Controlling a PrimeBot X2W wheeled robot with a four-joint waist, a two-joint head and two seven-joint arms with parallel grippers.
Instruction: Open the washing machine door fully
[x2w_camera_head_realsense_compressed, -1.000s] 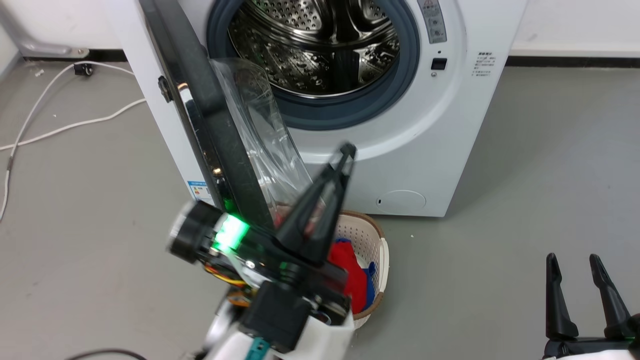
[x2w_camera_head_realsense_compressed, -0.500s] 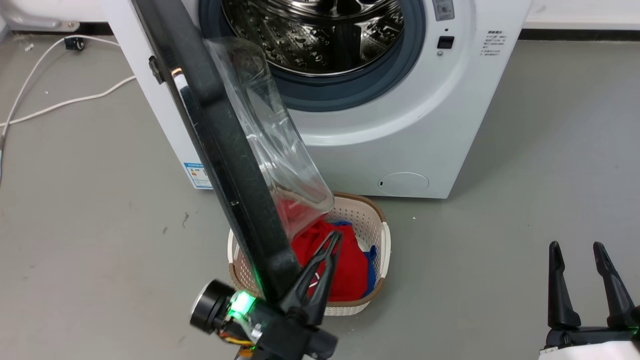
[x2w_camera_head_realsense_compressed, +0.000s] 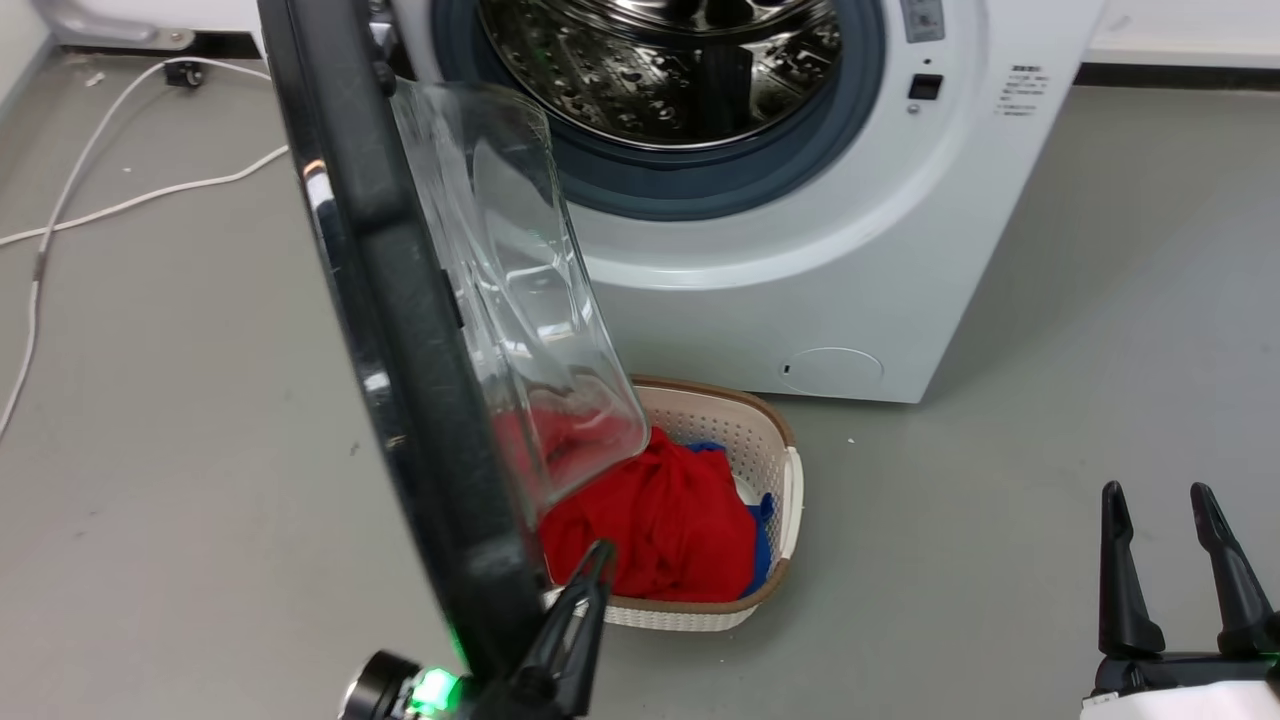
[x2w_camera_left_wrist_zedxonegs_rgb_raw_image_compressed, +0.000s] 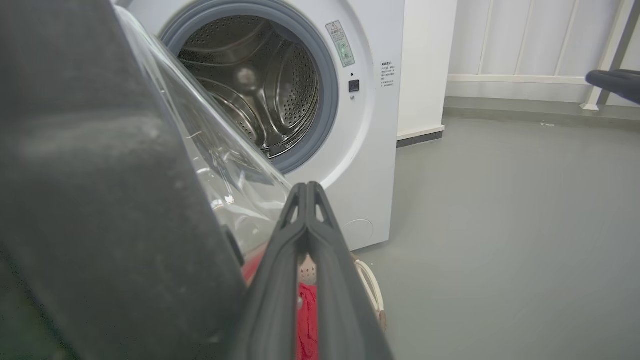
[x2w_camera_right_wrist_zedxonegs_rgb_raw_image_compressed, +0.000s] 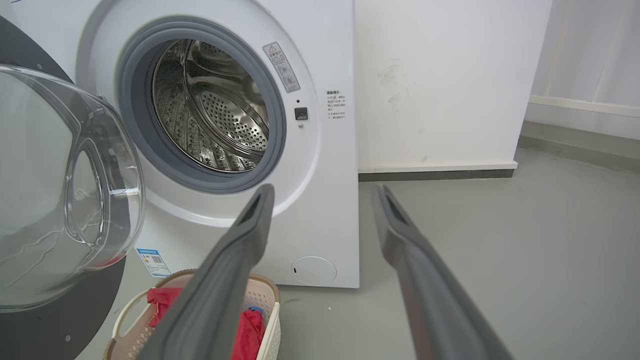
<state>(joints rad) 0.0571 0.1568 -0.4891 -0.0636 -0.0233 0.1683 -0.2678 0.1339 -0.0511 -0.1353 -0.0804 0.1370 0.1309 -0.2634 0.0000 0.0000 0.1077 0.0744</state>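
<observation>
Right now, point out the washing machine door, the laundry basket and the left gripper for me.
washing machine door (x2w_camera_head_realsense_compressed: 395, 320): head view, on its glossy black rim.
basket (x2w_camera_head_realsense_compressed: 720, 425): head view, on its perforated far wall.
left gripper (x2w_camera_left_wrist_zedxonegs_rgb_raw_image_compressed: 306, 189): left wrist view, at the tips of its shut jaws.

The left gripper (x2w_camera_head_realsense_compressed: 598, 556) sits low at the near left, its two dark fingers (x2w_camera_left_wrist_zedxonegs_rgb_raw_image_compressed: 280, 260) pressed tight together, pointing away and slightly right. The right gripper (x2w_camera_head_realsense_compressed: 1156, 495) rests at the near right, its two prongs spread apart, pointing straight away.
</observation>
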